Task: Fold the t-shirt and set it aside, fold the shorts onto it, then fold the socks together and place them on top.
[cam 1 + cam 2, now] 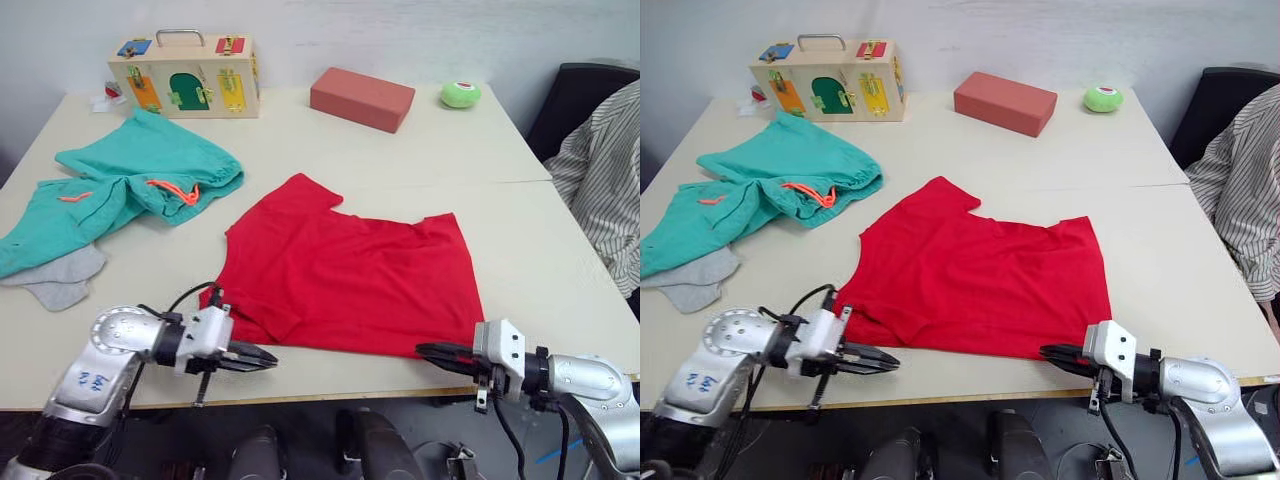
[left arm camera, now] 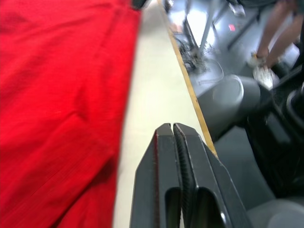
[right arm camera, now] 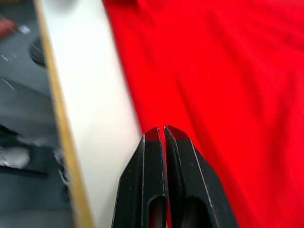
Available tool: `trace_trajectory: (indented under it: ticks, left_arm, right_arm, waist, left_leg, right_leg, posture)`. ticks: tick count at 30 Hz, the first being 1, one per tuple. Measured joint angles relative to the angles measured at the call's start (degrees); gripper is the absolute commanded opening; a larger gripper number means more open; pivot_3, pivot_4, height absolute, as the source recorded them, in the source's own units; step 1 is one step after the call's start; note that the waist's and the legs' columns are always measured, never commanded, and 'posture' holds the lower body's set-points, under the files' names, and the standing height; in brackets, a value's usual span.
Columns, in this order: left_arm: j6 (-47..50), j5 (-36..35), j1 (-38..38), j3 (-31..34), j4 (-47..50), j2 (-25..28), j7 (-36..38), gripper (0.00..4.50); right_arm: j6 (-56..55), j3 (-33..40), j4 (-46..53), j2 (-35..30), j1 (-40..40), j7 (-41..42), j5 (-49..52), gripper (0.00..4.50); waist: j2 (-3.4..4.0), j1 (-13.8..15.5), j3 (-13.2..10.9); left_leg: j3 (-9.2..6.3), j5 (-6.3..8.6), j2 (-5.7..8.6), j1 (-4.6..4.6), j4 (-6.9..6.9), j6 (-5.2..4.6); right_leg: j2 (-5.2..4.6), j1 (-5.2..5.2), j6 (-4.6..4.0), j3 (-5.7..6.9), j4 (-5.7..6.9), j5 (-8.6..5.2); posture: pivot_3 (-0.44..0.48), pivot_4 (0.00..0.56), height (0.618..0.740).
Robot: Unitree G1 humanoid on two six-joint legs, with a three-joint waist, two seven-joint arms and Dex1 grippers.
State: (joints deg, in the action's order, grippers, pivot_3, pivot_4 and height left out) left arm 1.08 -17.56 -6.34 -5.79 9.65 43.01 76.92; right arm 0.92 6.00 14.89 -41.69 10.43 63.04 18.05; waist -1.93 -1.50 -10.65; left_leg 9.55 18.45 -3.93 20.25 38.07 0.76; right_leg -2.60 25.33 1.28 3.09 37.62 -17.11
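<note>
Red cotton-like jersey, the t-shirt [image 1: 350, 270], is spread near the front edge of the pale tabletop [image 1: 530, 270], mostly flat, with one sleeve pointing toward the far side and soft wrinkles along its near-left corner. Only its near-left sleeve is folded in, so the first step is judged as not yet done. The shorts [image 1: 130, 190], teal-green cloth with a gathered waist and an orange-coral drawstring, are left crumpled at the left side of the tabletop, unfolded. The socks [image 1: 58, 280], small light grey soft pieces, are lying flat just beside the near end of the shorts and partly tucked under them, not yet paired. All three steps are judged as still to be done.

The left gripper [image 1: 262, 358] is held low at the near-left corner of the t-shirt, its black fingers pressed together with nothing between them. The right gripper [image 1: 428, 352] is held at the near-right corner, fingers also pressed together and empty, right at the hem.

At the far side, a wooden latch box [image 1: 185, 75] with a metal handle, a brick-shaped reddish block [image 1: 362, 98] and a green ball [image 1: 460, 94] are seen. A person's striped sleeve [image 1: 605, 170] is seen at the right.
</note>
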Motion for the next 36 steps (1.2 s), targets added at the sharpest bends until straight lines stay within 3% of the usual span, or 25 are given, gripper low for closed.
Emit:
trace_trajectory:
  ticks: [6,16,28,31,33,36]
  left_arm:
    - [-3.4,4.2,-4.1,-1.6,-4.4,-4.7,-6.5,0.06]
    - [-2.3,5.2,-6.8,-0.9,-9.8,-5.3,-11.4,0.06]
    - [-2.0,7.0,-15.5,2.2,-14.7,-11.5,-23.6,0.06]
    - [0.9,-0.8,-14.5,7.0,-12.2,-10.9,-21.0,0.06]
    - [4.7,-6.7,-11.7,9.0,-7.6,-7.3,-16.6,0.06]
    - [8.5,-10.1,-5.7,9.9,-2.6,-0.5,-10.3,0.06]
  right_arm:
    - [-3.7,-1.3,-2.0,1.1,0.1,-0.1,-1.0,0.08]
    - [-6.0,-1.8,-4.4,1.5,1.0,-1.0,-1.7,0.08]
    - [-7.4,-1.0,-8.4,3.5,-2.0,-6.6,-2.5,0.08]
    - [-7.0,0.0,-8.1,3.8,-1.8,-8.4,-2.0,0.08]
    - [-6.7,0.5,-6.1,4.0,-0.9,-8.4,-0.6,0.08]
    - [-6.1,0.0,-2.5,4.2,0.0,-7.8,1.2,0.08]
  waist:
    - [0.0,-0.1,0.0]
    - [0.01,0.0,0.0]
    - [0.0,-0.1,0.0]
    - [0.0,-0.3,0.0]
    - [0.02,-0.4,0.0]
    - [0.04,-0.3,0.0]
  left_leg:
    - [0.0,0.0,-0.05,0.0,0.0,0.0]
    - [0.0,0.0,-0.06,-0.03,0.01,0.0]
    - [0.04,-0.02,-0.04,-0.04,0.05,0.01]
    - [0.09,-0.06,-0.15,-0.04,0.02,0.1]
    - [0.1,-0.08,-0.2,-0.08,-0.01,0.18]
    - [0.1,-0.1,-0.21,-0.12,-0.02,0.24]
  right_leg:
    - [0.02,0.01,0.0,-0.01,0.01,0.0]
    - [0.01,0.0,0.0,-0.01,0.05,0.0]
    - [-0.02,0.0,0.01,-0.02,0.12,0.01]
    - [0.05,0.04,-0.02,-0.04,0.15,-0.01]
    - [0.08,0.05,-0.08,-0.04,0.19,-0.05]
    - [0.11,0.04,-0.11,-0.05,0.2,-0.06]
  posture:
    - [0.0,0.15,0.74]
    - [0.0,0.15,0.74]
    - [0.0,0.15,0.74]
    - [0.0,0.15,0.74]
    - [0.0,0.15,0.74]
    - [0.0,0.15,0.74]
